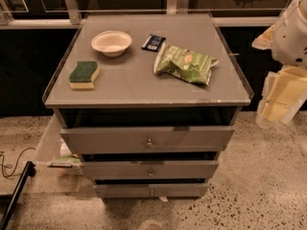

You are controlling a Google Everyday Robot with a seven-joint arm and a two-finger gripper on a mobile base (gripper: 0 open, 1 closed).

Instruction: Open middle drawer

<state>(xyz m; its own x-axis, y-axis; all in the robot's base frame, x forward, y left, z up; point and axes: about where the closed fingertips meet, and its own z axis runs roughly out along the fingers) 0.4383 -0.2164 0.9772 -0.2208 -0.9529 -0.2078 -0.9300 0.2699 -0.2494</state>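
Item 1: my pincer [278,104], pale yellow, at the right edge of the frame under the white arm housing. It hangs in the air beside the cabinet's upper right corner, apart from the cabinet and touching none of the things listed here. Whether it is spread or pressed together I cannot tell from this angle.

Item 2: the middle drawer [148,169], lower centre of the frame, with a grey flat front and a small round knob [150,172]. A dark gap shows above its front. It sits between the taller top drawer [146,139] and the thin bottom drawer [151,190].

Item 3: cabinet top [139,87], grey, carrying:
- a white bowl [111,42], upper left;
- a green-and-yellow sponge [84,74], left, below the bowl;
- a small dark packet [153,42], centre;
- a green snack bag [184,63], just right of the packet.

Item 4: a black cable [10,164] on the speckled floor, lower left.
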